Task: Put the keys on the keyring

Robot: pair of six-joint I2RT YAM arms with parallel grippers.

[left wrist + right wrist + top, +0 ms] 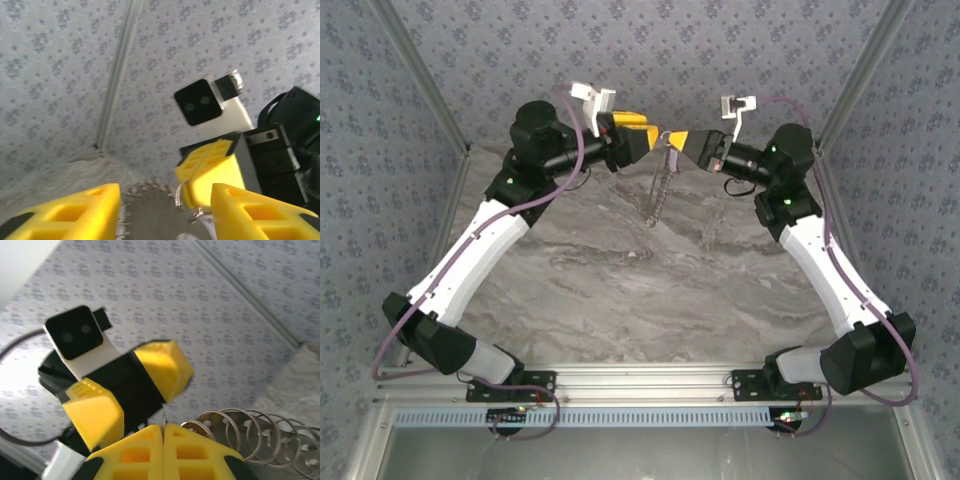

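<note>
Right claw (682, 141) pinches the keyring (662, 188) above the far desk (620, 290), likely steadying it while the left claw (648, 140) stands spread alongside.

Left arm (480, 240) and right arm (815, 250): white link shells, black joint housings, lilac cables (380, 352). Fingers (70, 210): yellow moulded blocks with rectangular recesses.

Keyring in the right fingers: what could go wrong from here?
The right fingers pinch the thin grey metal keyring hoop only by its edge; it could swivel or slip. The left fingers stand open, so nothing else holds it. Both sets of fingers are very close: they might collide.
</note>
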